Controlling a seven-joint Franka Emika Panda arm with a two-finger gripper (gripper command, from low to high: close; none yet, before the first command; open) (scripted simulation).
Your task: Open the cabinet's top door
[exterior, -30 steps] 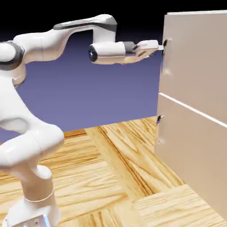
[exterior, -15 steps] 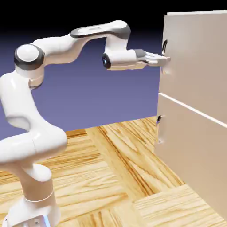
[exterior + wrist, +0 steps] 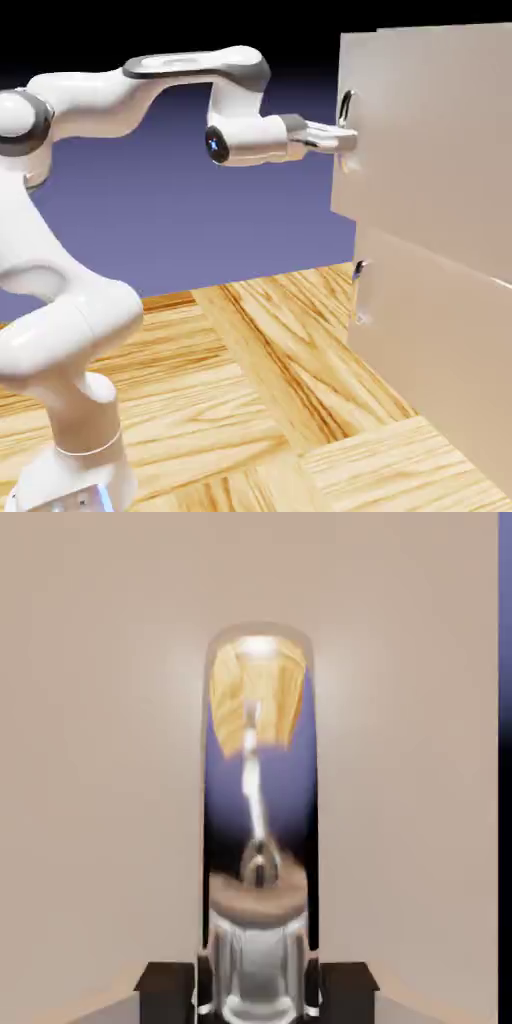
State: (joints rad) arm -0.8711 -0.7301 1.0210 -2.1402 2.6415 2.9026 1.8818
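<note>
The cabinet [image 3: 430, 360] stands tall at the exterior view's right. Its top door [image 3: 430, 140], a flat beige-grey panel, stands slightly ajar, with its handle-side edge out past the lower panel's front. My gripper [image 3: 347, 141] reaches level from the left and is shut on the lower part of the top door's curved metal handle [image 3: 346, 106]. In the hand view the shiny handle [image 3: 260, 792] fills the middle against the top door [image 3: 100, 762]. It mirrors the wood floor and the backdrop. My gripper [image 3: 258, 992] clamps its base between both tips.
The lower door [image 3: 440, 330] is closed, with its own small dark handle [image 3: 359, 270] at its left edge. A wooden floor [image 3: 250, 400] stretches below the arm. The white arm's base [image 3: 70, 470] stands at the lower left.
The jaws have closed on the handle. The hand has since drawn back to the left, and the top door's handle edge has come out from the cabinet front.
</note>
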